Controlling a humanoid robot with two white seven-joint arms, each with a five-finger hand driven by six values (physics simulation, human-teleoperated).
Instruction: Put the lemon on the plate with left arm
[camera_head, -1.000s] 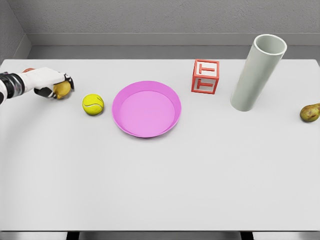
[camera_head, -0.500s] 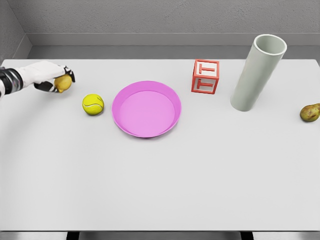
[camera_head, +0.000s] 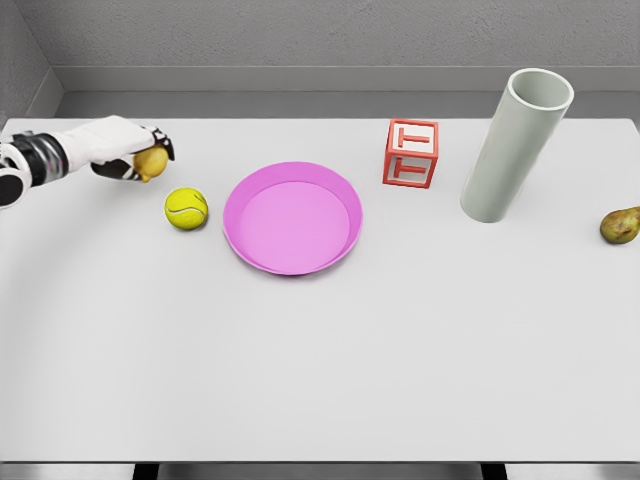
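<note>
My left hand (camera_head: 135, 152) comes in from the left edge and is shut on the yellow lemon (camera_head: 151, 161), which it holds above the table at the far left. The pink plate (camera_head: 293, 217) lies flat near the table's middle, to the right of the hand, with nothing in it. A tennis ball sits between the lemon and the plate. My right arm does not show.
A yellow tennis ball (camera_head: 187, 209) rests just left of the plate. A red and white letter block stands behind and right of it. A tall grey tube (camera_head: 517, 142) stands at the back right. A brownish pear (camera_head: 620, 225) lies at the right edge.
The left hand has lifted the lemon and carried it to the right, closer to the tennis ball and plate. Nothing else moved.
</note>
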